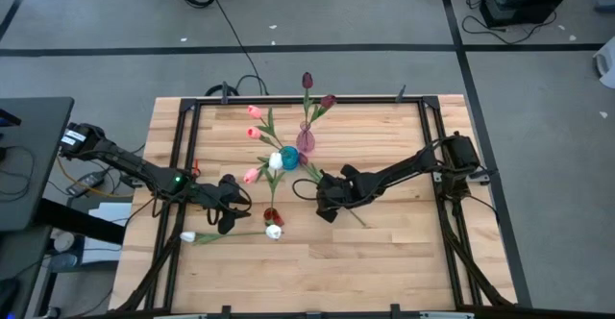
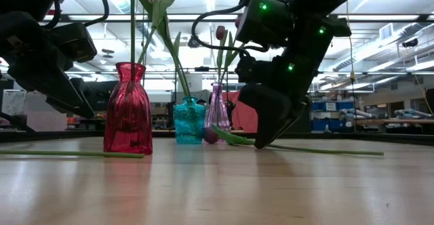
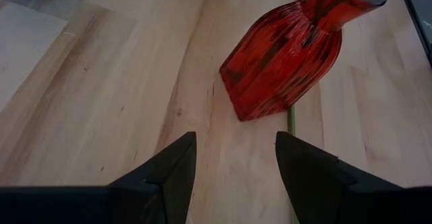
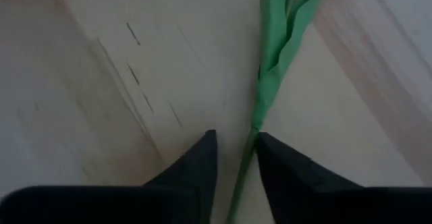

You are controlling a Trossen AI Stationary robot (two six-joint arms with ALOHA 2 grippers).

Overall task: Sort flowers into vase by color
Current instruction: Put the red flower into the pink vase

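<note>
Reaching in from the right of the overhead frame, the right arm angles its elbow toward the bench's (image 1: 384, 252) centre and tips its wrist steeply down, setting the right end effector (image 4: 235, 158) on a tulip lying flat just below the middle of the frame. Its two dark fingers stand nearly closed about the thin green stem (image 4: 244, 166), with the folded leaves (image 4: 278, 42) running on ahead of them; the level view shows the stem (image 2: 319, 149) still flat on the wood.

The left arm stretches low from the left edge of the overhead frame, its left end effector (image 1: 228, 215) hanging left of the red vase (image 1: 274, 215), fingers half open and holding nothing. The wrist camera puts the ribbed red vase (image 3: 287, 55) just beyond those fingers (image 3: 177, 166).

A white tulip (image 1: 188, 235) lies on the bench at lower left of centre, its stem running toward the red vase, where another white head (image 1: 274, 231) shows. The blue vase (image 1: 290, 157) at centre holds pink (image 1: 254, 111) heads; the pale purple vase (image 1: 306, 141) just above it holds two maroon tulips (image 1: 307, 80).
</note>
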